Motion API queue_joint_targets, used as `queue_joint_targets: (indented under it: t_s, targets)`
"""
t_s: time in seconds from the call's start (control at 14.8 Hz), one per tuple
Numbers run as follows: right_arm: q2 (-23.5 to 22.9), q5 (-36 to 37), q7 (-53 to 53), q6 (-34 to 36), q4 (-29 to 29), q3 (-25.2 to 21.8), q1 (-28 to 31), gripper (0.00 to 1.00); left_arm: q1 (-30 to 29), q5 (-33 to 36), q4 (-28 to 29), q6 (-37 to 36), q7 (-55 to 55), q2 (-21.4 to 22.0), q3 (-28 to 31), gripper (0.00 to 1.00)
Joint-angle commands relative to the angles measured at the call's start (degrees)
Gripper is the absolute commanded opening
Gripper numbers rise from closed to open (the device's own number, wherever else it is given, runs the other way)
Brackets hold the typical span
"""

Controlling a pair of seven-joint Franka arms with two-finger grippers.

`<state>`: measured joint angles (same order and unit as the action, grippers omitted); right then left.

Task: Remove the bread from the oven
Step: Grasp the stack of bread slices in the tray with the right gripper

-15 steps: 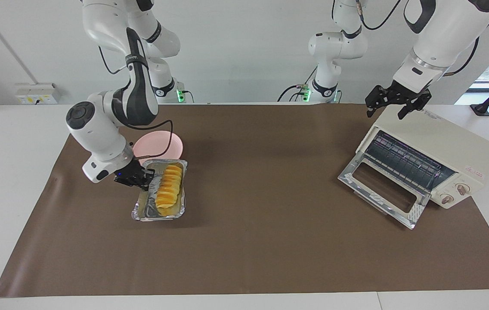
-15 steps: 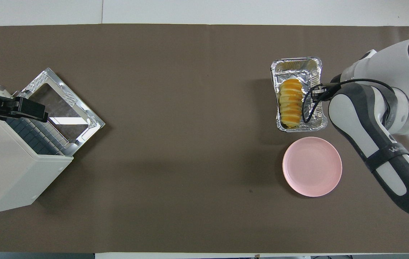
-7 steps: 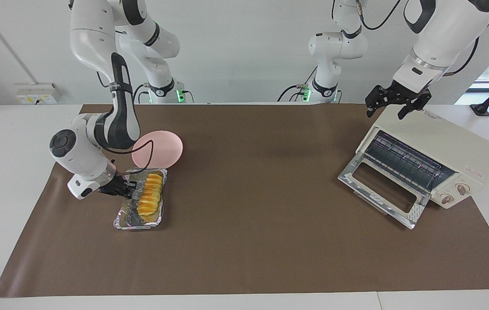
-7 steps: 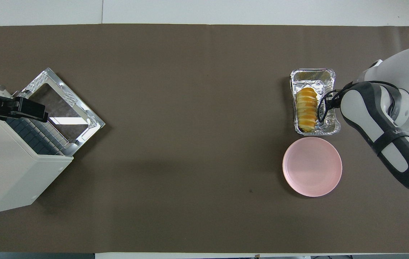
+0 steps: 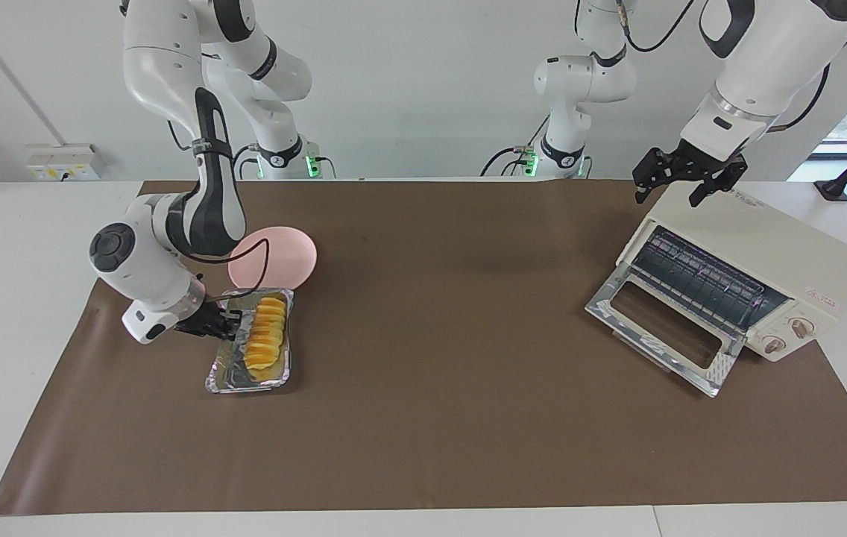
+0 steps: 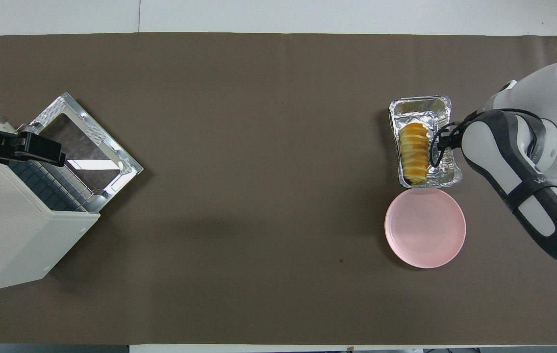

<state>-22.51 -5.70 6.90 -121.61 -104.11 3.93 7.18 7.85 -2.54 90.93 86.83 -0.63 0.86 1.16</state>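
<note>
A small golden-yellow ridged bread loaf (image 5: 265, 335) is lying lengthwise in a crinkled silver foil tray (image 5: 231, 375), which is resting on the brown table mat (image 5: 438, 418) toward the right arm's end of the table. A pink plate (image 5: 285, 257) is sitting just beside the tray, nearer to the robots. The right gripper (image 5: 228, 326) is sitting low at the tray's long rim, on the side away from the oven; whether its fingers are clamping the rim or loosening from it cannot be told, and they are not touching the bread.

Well apart, toward the left arm's end, the cream-white toaster oven (image 5: 774, 253) is standing with its chrome-framed glass door (image 5: 662, 328) folded down, and its wire rack (image 5: 699, 280) is showing nothing on it. The left gripper (image 5: 681, 186) is waiting over the oven's top corner with its fingers spread wide and holding nothing.

The bread looks to be already out of the oven. The risks now lie with the thin foil: if the right gripper is pulling away while catching the rim, the tray may be dragging, tipping, or bumping the plate, and the loose loaf may be rolling out.
</note>
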Motion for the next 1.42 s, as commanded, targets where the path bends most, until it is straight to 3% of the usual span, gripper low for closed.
queue_joint_targets:
  t_s: [0.0,0.14,0.47,0.68,1.08,1.36]
  targets:
    - [0.89,1.47,0.57,1.9,2.49,0.28,0.03,1.0,0.32,-0.8,1.62,1.07,-0.25,1.52,0.6,1.0]
    - [0.63,1.74,-0.04,4.44,5.83,0.37,-0.06,1.0,0.32,-0.8,1.62,1.06,-0.25,1.52,0.51,1.0]
    - [0.36,1.74,-6.36,3.67,5.93,0.63,-3.39,1.0,0.32,-0.8,1.62,0.98,-0.25,1.52,0.51,1.0]
    - [0.36,1.74,-9.62,1.12,4.01,0.55,-5.86,1.0,0.32,-0.8,1.62,0.98,-0.25,1.52,0.51,1.0]
    - [0.97,1.74,-9.62,-3.62,-1.7,0.64,-5.95,1.0,0.32,-0.8,1.62,1.06,-0.25,1.52,0.51,1.0]
    - [1.32,1.74,-9.71,-4.25,-2.5,0.64,-5.95,0.98,0.32,-0.8,1.62,0.98,-0.25,1.52,0.51,1.0]
